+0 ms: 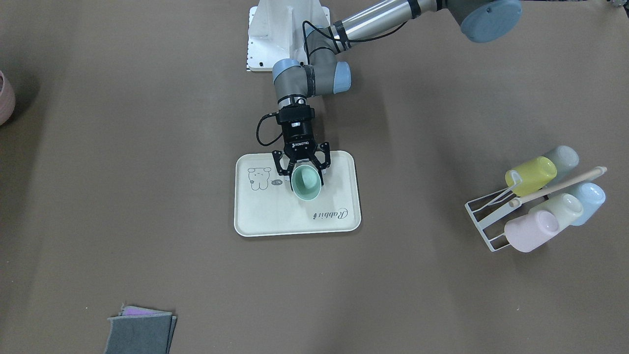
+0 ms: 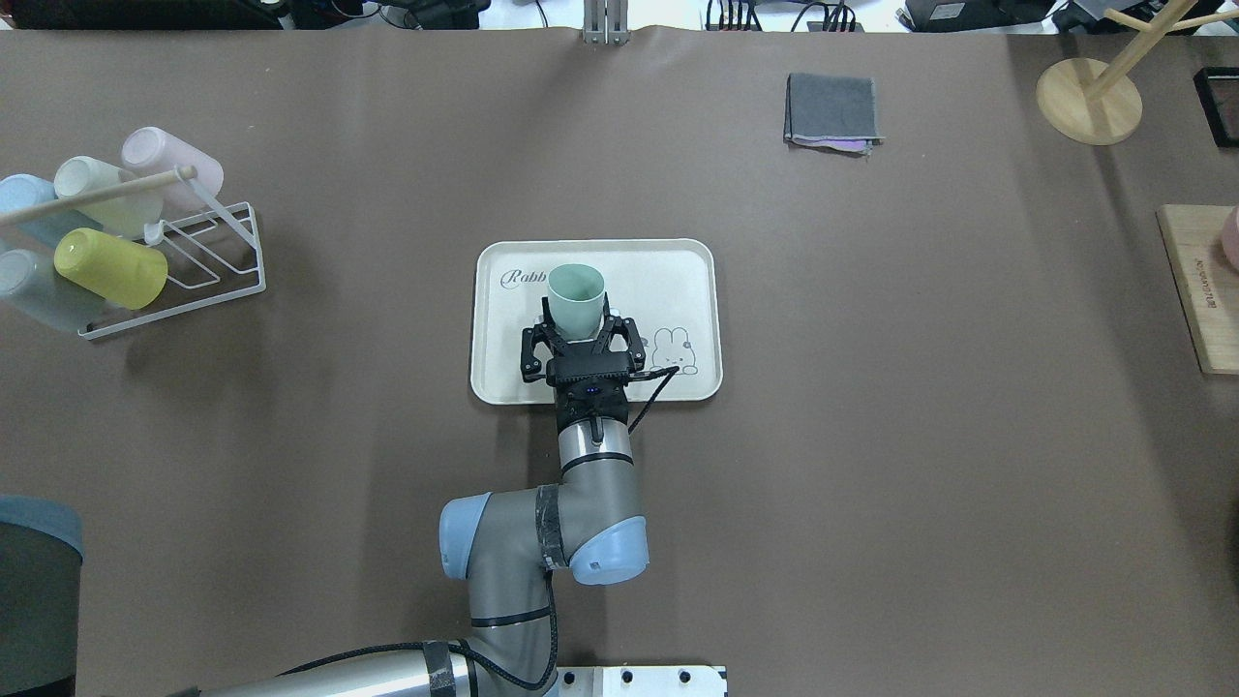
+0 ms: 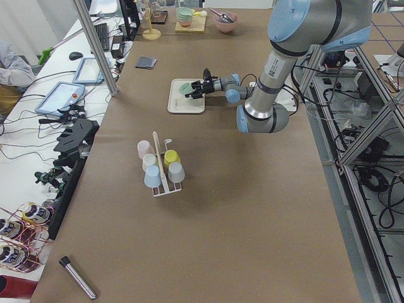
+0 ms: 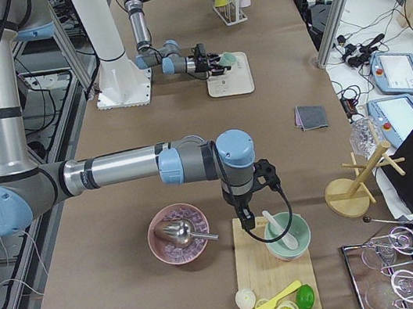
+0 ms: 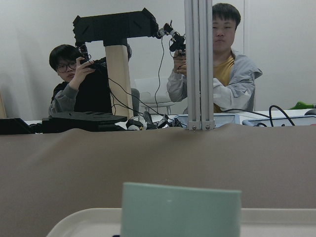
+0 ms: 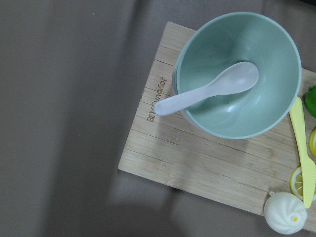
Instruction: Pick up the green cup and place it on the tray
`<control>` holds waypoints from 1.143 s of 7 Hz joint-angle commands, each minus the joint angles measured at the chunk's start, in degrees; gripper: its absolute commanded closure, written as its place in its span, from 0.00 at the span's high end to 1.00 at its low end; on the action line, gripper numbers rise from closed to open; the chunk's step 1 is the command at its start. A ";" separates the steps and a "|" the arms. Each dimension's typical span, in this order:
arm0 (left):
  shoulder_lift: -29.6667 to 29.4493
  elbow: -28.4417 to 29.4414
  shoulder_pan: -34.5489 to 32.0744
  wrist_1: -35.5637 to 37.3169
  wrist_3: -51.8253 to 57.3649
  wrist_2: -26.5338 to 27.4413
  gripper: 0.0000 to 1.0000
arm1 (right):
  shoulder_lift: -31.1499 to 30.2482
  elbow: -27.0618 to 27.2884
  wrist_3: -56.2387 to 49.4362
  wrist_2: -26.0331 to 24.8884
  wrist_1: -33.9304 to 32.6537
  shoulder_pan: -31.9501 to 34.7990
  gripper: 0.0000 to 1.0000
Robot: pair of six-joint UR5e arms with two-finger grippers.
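Looking down from the front-facing camera: one green cup stands mouth-up on the one tray, roughly mid-table and a bit nearer the robot's edge. The left gripper sits low around the cup with its fingers closed on either side, so clamping, not released.

Toward the table's left end there's one cup rack with five cups lying on it: yellow, grey, blue, cream and pink. One folded grey cloth lies by the operators' edge.

Overhead gives the same counts, and the cup hides part of the "Rabbit" script.

Left side camera: cup and tray are far off and too small to add anything.

Right side camera: the right gripper hovers over a bamboo board near the table's right end. Its fingers are apart.

Left wrist: the cup's wall is bottom centre, and two people sit past the far edge.

Right wrist: one mint bowl, one white spoon, and no fingers show.
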 commanded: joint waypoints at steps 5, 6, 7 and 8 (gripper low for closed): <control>0.42 -0.42 1.82 0.00 -0.62 1.05 0.97 | -0.03 0.00 0.01 0.00 0.00 0.32 1.00; 0.42 -0.42 2.00 0.00 -0.79 1.58 0.97 | 0.05 0.00 0.01 0.00 0.00 0.40 1.00; 0.42 -0.68 2.18 0.00 -0.88 2.10 0.98 | 0.06 0.00 0.01 0.00 0.00 0.40 1.00; 0.51 -1.73 2.18 0.00 -0.88 2.20 0.98 | 0.06 0.00 -0.07 0.00 0.00 0.49 1.00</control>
